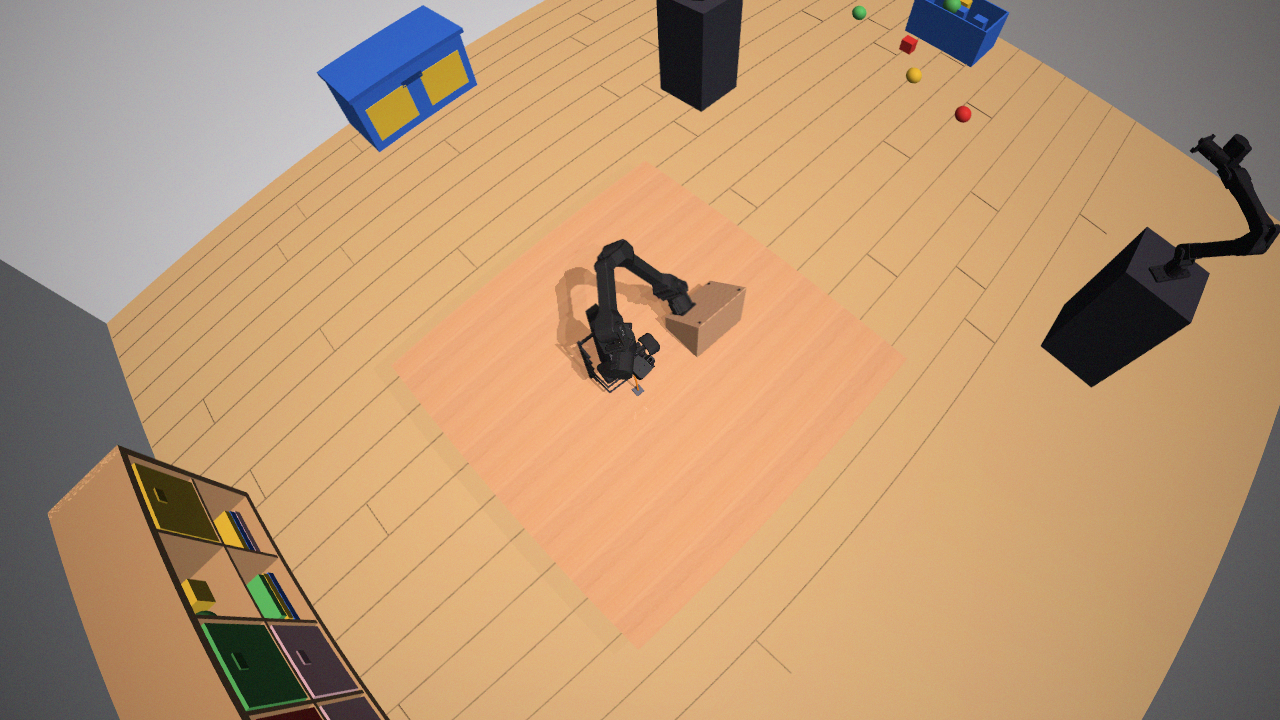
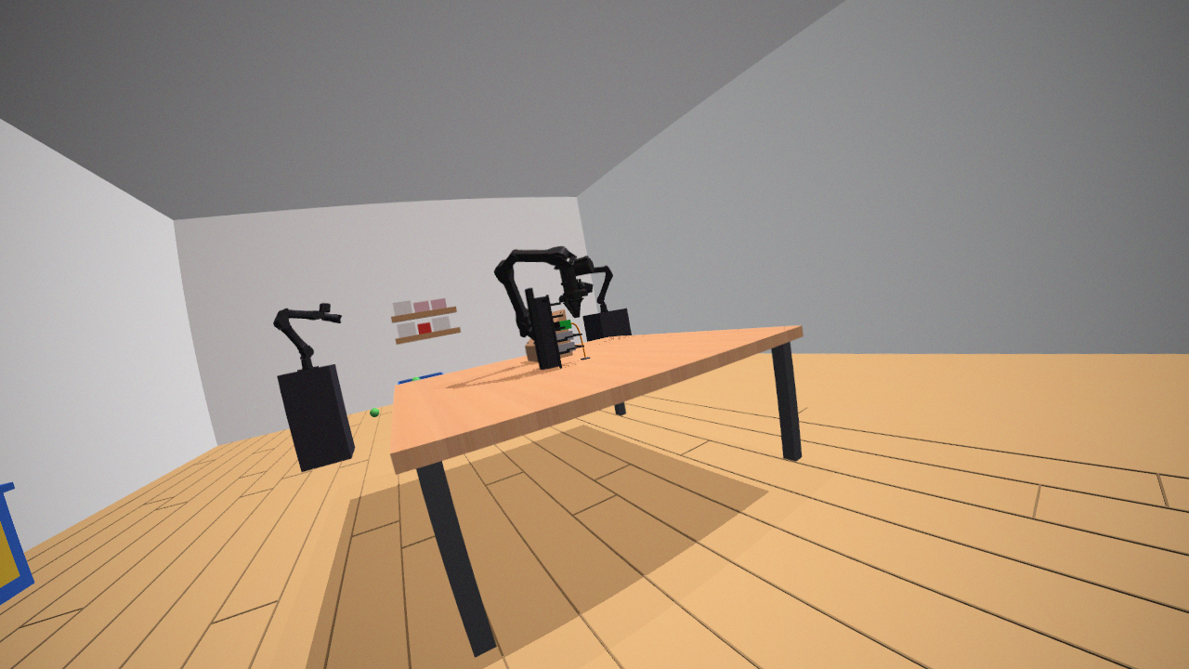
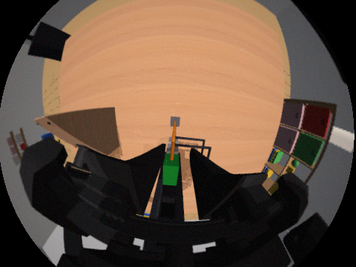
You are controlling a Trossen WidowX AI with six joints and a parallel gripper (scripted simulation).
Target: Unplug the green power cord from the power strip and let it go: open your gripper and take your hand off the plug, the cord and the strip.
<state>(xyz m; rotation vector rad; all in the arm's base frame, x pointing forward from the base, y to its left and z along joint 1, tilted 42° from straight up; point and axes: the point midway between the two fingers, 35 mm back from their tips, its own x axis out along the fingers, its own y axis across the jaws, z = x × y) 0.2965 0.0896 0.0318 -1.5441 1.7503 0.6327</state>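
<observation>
Top cam high overhead, ext. low/far, wrist close; all share table (image 1: pixel 680 501).

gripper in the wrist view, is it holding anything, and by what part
Nothing is held. The gripper is open, its fingers on either side of the green plug with a gap on each side.
</observation>
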